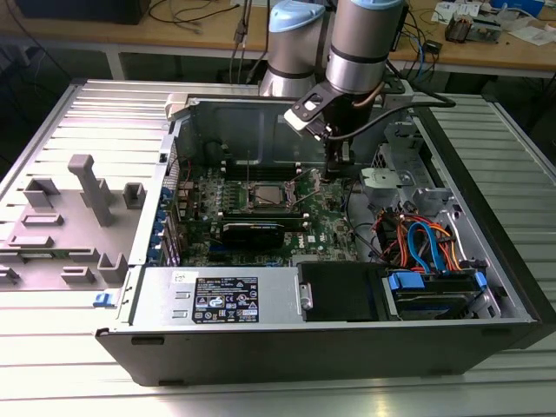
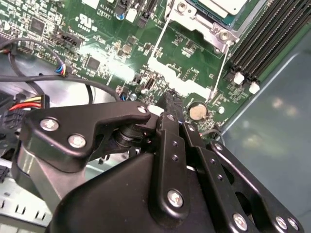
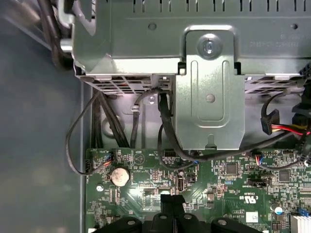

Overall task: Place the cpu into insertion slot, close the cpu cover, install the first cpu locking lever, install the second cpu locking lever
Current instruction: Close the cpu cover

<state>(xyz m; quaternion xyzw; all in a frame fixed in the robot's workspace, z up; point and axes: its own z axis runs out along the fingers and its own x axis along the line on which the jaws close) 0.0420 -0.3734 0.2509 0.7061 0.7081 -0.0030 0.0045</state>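
A: Black links of the gripper (image 2: 168, 103) sit closest in the second wrist view. Is it holding anything?
B: No. Its tips are pressed together with nothing between them, low over the green motherboard (image 2: 97, 29), just beside the coin cell (image 2: 197, 112).
A: And the cpu (image 2: 227, 4)?
B: It lies in the insertion slot (image 1: 265, 196), and the cpu cover (image 2: 206, 25) seems to be down over it.
A: So it's a lever step?
B: I'd judge so. A thin wire locking lever (image 2: 219, 68) runs from the socket toward the gripper. I can't tell whether it is latched.
A: What does that call for?
B: A fine, steady push on the wire, kept clear of the memory slots (image 2: 265, 39).
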